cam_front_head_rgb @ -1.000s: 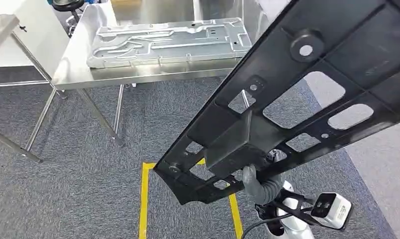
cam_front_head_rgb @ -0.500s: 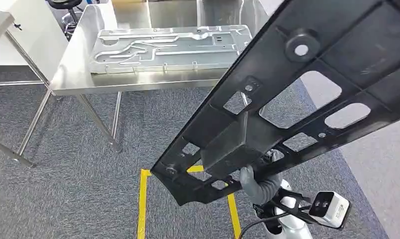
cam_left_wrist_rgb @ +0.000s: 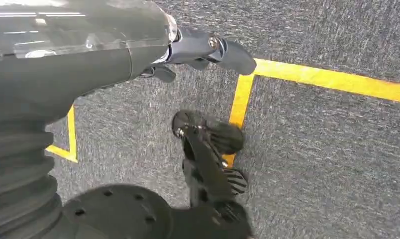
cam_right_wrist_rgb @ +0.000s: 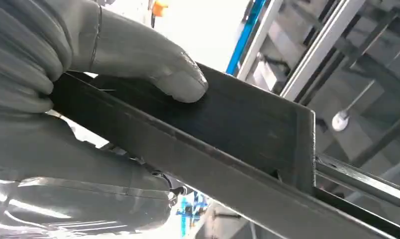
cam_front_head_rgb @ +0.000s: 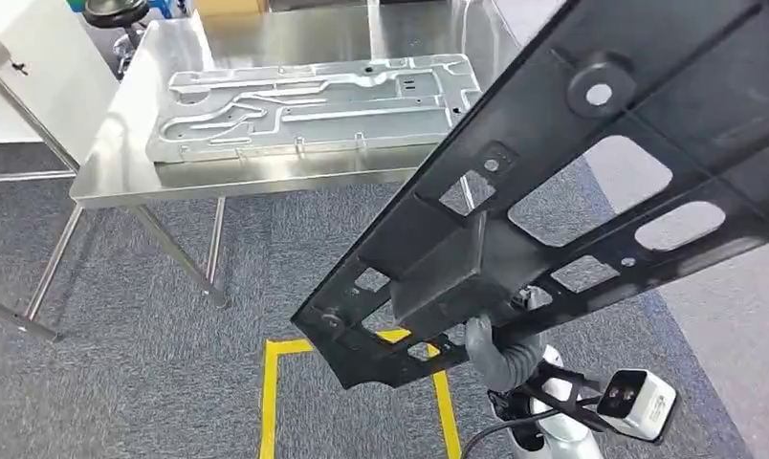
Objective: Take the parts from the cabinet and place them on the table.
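A long black plastic panel [cam_front_head_rgb: 553, 191] with cut-outs slants across the head view from the lower middle to the upper right. My right hand [cam_front_head_rgb: 495, 352] grips its lower edge from underneath. In the right wrist view the thumb [cam_right_wrist_rgb: 178, 79] presses on the panel's flat black rib [cam_right_wrist_rgb: 238, 129]. Ahead stands a steel table [cam_front_head_rgb: 218, 177] with a silver pressed-metal plate [cam_front_head_rgb: 304, 105] lying flat on it. My left hand [cam_left_wrist_rgb: 203, 50] hangs over the carpet with its fingers extended, holding nothing.
Yellow tape [cam_front_head_rgb: 271, 402] marks a box on the grey carpet in front of me. A white board [cam_front_head_rgb: 27, 76] and steel legs stand at the left. A black stool [cam_front_head_rgb: 113, 11] is behind the table.
The whole view has shifted: the table and its silver plate now sit lower and further left in the picture. The black panel stays in my right hand's grip.
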Controlling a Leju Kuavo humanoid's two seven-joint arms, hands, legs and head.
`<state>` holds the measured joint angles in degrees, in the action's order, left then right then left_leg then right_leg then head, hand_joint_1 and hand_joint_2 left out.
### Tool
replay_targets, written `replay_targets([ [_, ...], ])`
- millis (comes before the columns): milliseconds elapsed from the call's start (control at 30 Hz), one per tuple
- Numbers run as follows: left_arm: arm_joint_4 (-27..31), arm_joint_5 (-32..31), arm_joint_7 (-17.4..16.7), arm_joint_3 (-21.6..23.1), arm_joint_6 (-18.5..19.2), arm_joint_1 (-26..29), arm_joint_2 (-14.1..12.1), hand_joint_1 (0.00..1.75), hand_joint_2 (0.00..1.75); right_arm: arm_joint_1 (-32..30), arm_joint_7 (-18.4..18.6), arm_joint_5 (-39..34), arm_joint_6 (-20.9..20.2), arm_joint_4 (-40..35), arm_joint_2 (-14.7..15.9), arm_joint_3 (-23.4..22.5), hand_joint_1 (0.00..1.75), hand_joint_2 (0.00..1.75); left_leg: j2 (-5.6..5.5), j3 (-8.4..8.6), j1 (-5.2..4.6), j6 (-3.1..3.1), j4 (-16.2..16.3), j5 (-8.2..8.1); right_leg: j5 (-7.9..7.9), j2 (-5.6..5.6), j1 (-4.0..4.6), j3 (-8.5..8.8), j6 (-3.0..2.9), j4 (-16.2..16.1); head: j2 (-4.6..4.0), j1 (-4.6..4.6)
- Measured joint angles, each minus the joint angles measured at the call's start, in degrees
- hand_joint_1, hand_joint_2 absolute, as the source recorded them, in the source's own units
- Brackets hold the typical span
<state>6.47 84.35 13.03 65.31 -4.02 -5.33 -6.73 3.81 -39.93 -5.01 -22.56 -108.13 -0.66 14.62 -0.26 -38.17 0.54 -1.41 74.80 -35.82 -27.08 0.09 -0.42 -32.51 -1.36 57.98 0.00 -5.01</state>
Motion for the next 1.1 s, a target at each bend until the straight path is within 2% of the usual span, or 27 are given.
replay_targets([
  [33, 0.00, 0.00, 0.00, 0.00, 0.02, 0.17, 0.02, 0.00, 1.75, -0.24, 0.02, 0.02, 0.02, 0.00, 0.04, 0.00, 1.75, 1.75, 0.00, -1.34, 0.06, 0.00, 0.65, 0.29, -0.47, 0.11, 0.01, 0.60, 0.03, 0.01, 0.00, 0.00],
  [67, 0.00, 0.00, 0.00, 0.00, 0.02, 0.20, 0.02, 0.00, 1.75, -0.33, 0.00, 0.02, 0.09, 0.00, 0.04, 0.00, 1.75, 1.75, 0.00, -1.34, 0.09, -0.09, -1.22, 1.99, -0.95, 0.20, 0.01, 1.26, 0.10, 0.01, 0.00, 0.02],
  [133, 0.00, 0.00, 0.00, 0.00, 0.00, 0.15, 0.02, 0.00, 1.75, -0.30, 0.00, 0.02, 0.28, -0.02, 0.04, 0.00, 1.75, 1.75, 0.01, 1.20, 0.08, 0.24, -10.06, 8.41, -2.10, 0.23, 0.02, 2.99, 0.38, 0.00, 0.00, 0.00],
  [167, 0.00, 0.00, 0.00, 0.00, -0.02, 0.29, 0.00, 0.00, 1.75, -0.32, 0.00, 0.02, 0.44, -0.02, 0.04, 0.00, 1.75, 1.75, 0.05, 2.53, 0.05, 0.77, -15.10, 12.38, -2.75, 0.19, 0.01, 3.42, 0.63, -0.13, 0.00, 0.02],
  [200, 0.00, 0.00, 0.00, 0.00, -0.11, 0.26, 0.00, 0.00, 1.75, -0.31, 0.02, 0.02, 0.72, 0.00, 0.09, 0.00, 1.75, 1.75, 0.03, 2.31, -0.35, 0.74, -15.39, 10.78, -3.07, 0.23, 0.16, 4.00, 0.98, 0.04, 0.00, 0.02],
  [233, 0.00, 0.00, 0.00, 0.00, -0.13, 0.21, 0.00, 0.00, 1.75, -0.28, -0.02, 0.09, 0.94, -0.04, 0.11, 0.00, 1.75, 1.75, 0.04, 2.50, -0.52, 1.20, -15.37, 10.10, -3.32, 0.35, 0.18, 3.75, 1.38, -0.04, 0.00, 0.02],
  [267, 0.00, 0.00, 0.02, 0.02, -0.13, 0.34, 0.00, 0.00, 1.75, -0.33, 0.04, 0.20, 0.98, -0.18, 0.13, 0.00, 1.75, 1.75, 0.01, 2.63, -0.57, 1.59, -15.50, 11.11, -3.55, 0.34, 0.16, 4.08, 1.77, -0.10, 0.00, 0.02],
  [300, 0.00, 0.00, 0.02, 0.02, -0.15, 0.36, 0.00, 0.00, 1.75, -0.40, 0.02, 0.20, 1.05, -0.20, 0.15, 0.00, 1.75, 1.75, 0.03, 2.76, -0.47, 1.98, -15.69, 10.76, -3.34, 0.33, 0.26, 4.40, 2.08, 0.19, 0.00, 0.02],
  [367, 0.00, 0.00, 0.11, 0.02, -0.15, 0.28, 0.00, 0.00, 1.75, -0.30, 0.00, 0.31, 1.09, -0.48, 0.20, 0.00, 1.75, 1.75, -0.12, 4.33, -0.12, 2.52, -16.41, 10.69, -3.69, 0.19, 0.00, 4.29, 2.58, 1.84, 0.00, 0.02],
  [400, 0.00, 0.00, 0.13, 0.02, -0.15, 0.25, 0.00, 0.00, 1.75, -0.15, 0.00, 0.35, 1.09, -0.55, 0.20, 0.00, 1.75, 1.75, -0.12, 4.76, -0.11, 2.82, -16.60, 10.50, -4.05, 0.20, 0.06, 3.04, 2.75, 4.10, 0.00, 0.02],
  [433, 0.00, 0.00, 0.15, 0.02, -0.15, 0.15, 0.00, 0.00, 1.75, -0.15, 0.00, 0.57, 1.16, -0.59, 0.22, 0.00, 1.75, 1.75, -0.11, 5.05, -0.12, 3.16, -16.61, 10.15, -5.83, 0.20, 0.02, -0.08, 3.01, 8.94, 0.00, 0.02],
  [500, 0.00, 0.00, 0.20, 0.02, -0.13, 0.14, 0.00, 0.00, 1.75, -0.53, 0.02, 0.87, 1.31, -0.57, 0.31, 0.00, 1.75, 1.75, -0.13, 5.67, -0.20, 3.31, -16.60, 9.39, -9.16, 0.20, -0.03, -5.64, 3.26, 16.34, 0.00, 0.02],
  [533, 0.00, 0.00, 0.20, 0.02, -0.13, 0.20, 0.00, 0.00, 1.75, -0.64, 0.02, 0.87, 1.46, -0.57, 0.37, 0.00, 1.75, 1.75, -0.18, 6.16, -0.24, 3.29, -16.59, 8.95, -9.18, 0.20, -0.02, -7.24, 3.33, 17.38, 0.00, 0.02],
  [567, 0.00, 0.00, 0.20, 0.02, -0.11, 0.27, 0.00, 0.00, 1.75, -0.65, 0.02, 0.87, 1.64, -0.57, 0.42, 0.00, 1.75, 1.75, -0.24, 6.77, -0.25, 3.27, -16.60, 8.49, -7.76, 0.20, -0.01, -7.57, 3.24, 16.09, 0.00, 0.02],
  [600, 0.00, 0.00, 0.18, 0.02, -0.07, 0.27, 0.00, 0.00, 1.75, -0.64, 0.00, 0.87, 1.81, -0.57, 0.41, 0.00, 1.75, 1.75, -0.28, 7.57, -0.31, 3.19, -16.60, 7.95, -4.88, 0.20, 0.01, -6.86, 3.10, 12.65, 0.00, 0.02],
  [667, 0.00, 0.00, 0.17, 0.02, 0.04, 0.26, 0.02, 0.00, 1.75, -0.63, 0.02, 0.87, 1.84, -0.57, 0.44, 0.00, 1.75, 1.75, -0.30, 9.28, -0.43, 2.92, -16.69, 6.76, 2.60, 0.18, 0.27, -4.07, 2.29, 3.11, 0.00, 0.02],
  [700, 0.00, 0.00, 0.11, 0.02, 0.07, 0.23, 0.20, 0.00, 1.75, -0.67, 0.00, 0.85, 1.81, -0.48, 0.44, 0.00, 1.75, 1.75, -0.33, 9.84, -0.62, 2.65, -16.58, 6.33, 2.45, 0.15, 0.71, -4.12, 1.79, 2.16, 0.00, 0.00],
  [733, 0.00, 0.00, 0.07, 0.02, 0.07, 0.11, 0.20, 0.00, 1.75, -0.55, 0.02, 0.87, 1.81, -0.44, 0.44, 0.02, 1.75, 1.75, -0.36, 9.60, -0.62, 2.23, -16.69, 6.03, 1.26, 0.13, 0.86, -4.02, 1.56, 1.44, 0.00, 0.07],
  [767, 0.00, 0.00, -0.04, 0.02, 0.09, 0.13, 0.20, 0.00, 1.75, -0.62, 0.02, 0.83, 1.84, -0.48, 0.46, 0.02, 1.75, 1.75, -0.25, 9.47, -0.60, 1.86, -16.96, 5.71, 2.76, 0.06, 0.77, -3.90, 1.17, 1.36, 0.00, 0.04],
  [833, 0.00, 0.00, -0.09, 0.02, 0.09, 0.11, 0.22, 0.00, 1.75, -0.42, 0.02, 0.79, 1.81, -0.48, 0.48, 0.04, 1.75, 1.75, -0.25, 10.32, -0.81, 1.19, -16.10, 6.18, 2.44, 0.22, 0.55, -3.06, 0.43, 1.04, 0.00, 0.04],
  [900, 0.02, 0.00, -0.15, 0.02, 0.15, -0.08, 0.26, 0.00, 1.75, -0.18, 0.00, 0.70, 1.79, -0.48, 0.46, 0.11, 1.75, 1.75, -0.13, 7.98, -0.54, 0.86, -11.42, 6.00, 2.15, 0.05, 0.23, -1.78, -0.04, 0.13, 0.00, 0.02],
  [933, 0.02, 0.00, -0.15, 0.02, 0.11, -0.18, 0.28, 0.00, 1.75, 0.01, 0.00, 0.66, 1.79, -0.48, 0.41, 0.20, 1.75, 1.75, -0.13, 5.47, -0.40, 0.64, -7.46, 4.85, 1.85, -0.03, 0.17, -1.54, -0.31, 0.08, 0.00, 0.04],
  [967, 0.02, 0.00, -0.17, 0.02, 0.07, -0.13, 0.26, 0.00, 1.75, 0.04, 0.00, 0.66, 1.77, -0.46, 0.44, 0.26, 1.75, 1.75, -0.12, 2.98, -0.21, 0.35, -3.81, 2.99, 1.53, -0.03, 0.18, -1.30, -0.27, 0.08, 0.00, 0.02],
  [1000, 0.02, 0.00, -0.17, 0.02, 0.07, 0.01, 0.24, 0.00, 1.75, 0.00, 0.00, 0.63, 1.77, -0.44, 0.44, 0.28, 1.75, 1.75, -0.12, 0.67, -0.05, 0.00, -0.81, 1.12, 1.13, -0.02, 0.18, -0.97, -0.27, 0.09, 0.00, 0.02],
  [1033, 0.02, 0.00, -0.22, 0.02, 0.04, 0.17, 0.24, 0.00, 1.75, 0.00, 0.00, 0.57, 1.77, -0.35, 0.44, 0.31, 1.75, 1.75, -0.11, -0.91, 0.08, -0.15, 0.69, 0.22, 0.78, 0.04, 0.17, -0.60, -0.21, 0.11, 0.00, 0.02],
  [1067, 0.02, 0.00, -0.22, 0.02, 0.04, 0.27, 0.24, 0.00, 1.75, 0.00, 0.00, 0.53, 1.77, -0.31, 0.44, 0.31, 1.75, 1.75, -0.10, -1.41, 0.23, -0.35, -0.22, 1.23, 0.36, 0.12, 0.14, -0.03, -0.10, 0.12, 0.00, 0.02],
  [1100, 0.02, 0.00, -0.22, 0.02, 0.04, 0.26, 0.24, 0.00, 1.75, 0.01, 0.00, 0.44, 1.77, -0.31, 0.44, 0.31, 1.75, 1.75, -0.09, -0.80, 0.32, -0.49, -3.12, 3.54, -0.08, 0.13, 0.10, 0.59, 0.06, 0.15, 0.00, 0.02],
])
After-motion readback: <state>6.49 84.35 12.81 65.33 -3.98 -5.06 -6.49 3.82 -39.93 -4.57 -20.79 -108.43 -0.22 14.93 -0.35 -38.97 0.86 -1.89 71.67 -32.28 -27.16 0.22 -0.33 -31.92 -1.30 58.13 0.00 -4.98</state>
